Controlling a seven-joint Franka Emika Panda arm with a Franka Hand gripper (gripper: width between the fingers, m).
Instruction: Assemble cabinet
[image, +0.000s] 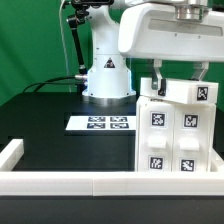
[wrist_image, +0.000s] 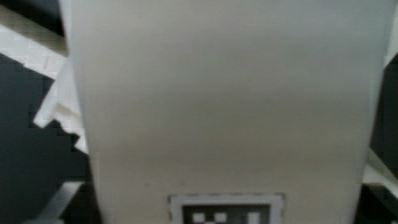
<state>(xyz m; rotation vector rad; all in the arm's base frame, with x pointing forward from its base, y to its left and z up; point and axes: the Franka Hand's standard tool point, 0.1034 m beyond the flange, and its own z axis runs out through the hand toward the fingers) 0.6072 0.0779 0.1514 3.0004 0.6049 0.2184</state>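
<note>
One large white plastic cabinet (image: 180, 130) of flat tagged panels stands just beside the low white border rail (image: 60, 183), its tags unreadable. Black table (image: 50, 130) lies open toward the flat white marker board (image: 102, 123). Gripper (image: 178, 72) grip: closed on the white tagged block on top of the cabinet.

the arm (image: 150, 35) reaches from its far base (image: 107, 75) toward the exterior view's right, wrist pointing down; the gripper (image: 183, 70) fingers are visible, closed on the white tagged block.
</note>
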